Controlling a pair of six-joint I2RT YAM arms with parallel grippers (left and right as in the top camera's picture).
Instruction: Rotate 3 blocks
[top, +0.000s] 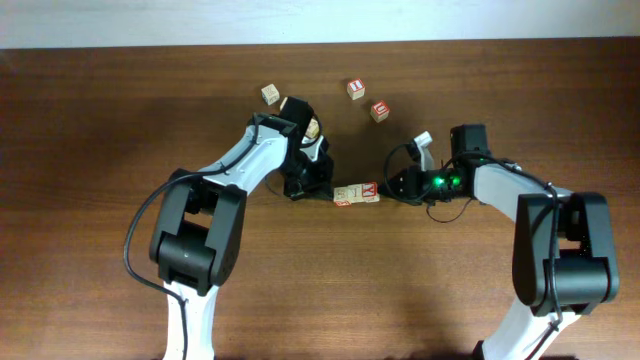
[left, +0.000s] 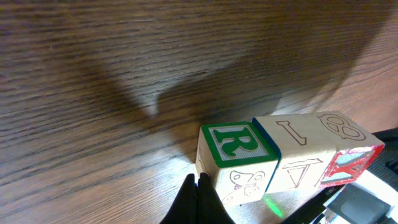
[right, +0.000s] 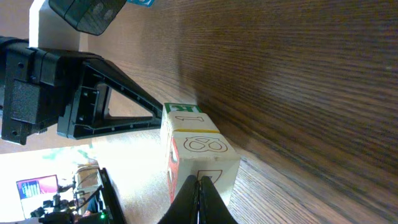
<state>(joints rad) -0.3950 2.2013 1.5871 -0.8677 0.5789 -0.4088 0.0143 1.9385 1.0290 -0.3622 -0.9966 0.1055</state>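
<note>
**Overhead view.** The Y block (top: 369, 189) lies near the centre of the table (top: 100, 150), forming the 3 o'clock end of a short row of touching cubes. Two more red-printed blocks stand well apart from it toward 12 o'clock: the upper red block (top: 356, 88) and the lower red block (top: 379, 111). A pale cube (top: 269, 94) sits toward 11 o'clock. The left gripper (top: 325, 188) points at the 9 o'clock end of the row. The right gripper (top: 390, 188) points at the 3 o'clock end, just beside the Y block.

**Left wrist view.** The row runs from the centre toward 3 o'clock: the green R cube (left: 239, 146), the middle cube (left: 298, 146), then the Y block (left: 351, 163) with its red face turned toward the camera. The left gripper's fingers (left: 200, 198) are pressed together and hold nothing. Their tips stand just beside the R cube's outer face; contact cannot be confirmed.

**Right wrist view.** The Y block (right: 199, 155) is nearest, with an outlined "8" on its top face. The row continues toward 12 o'clock. The right gripper's fingers (right: 200, 202) are closed on nothing, with their tips at the Y block's near face.
</note>
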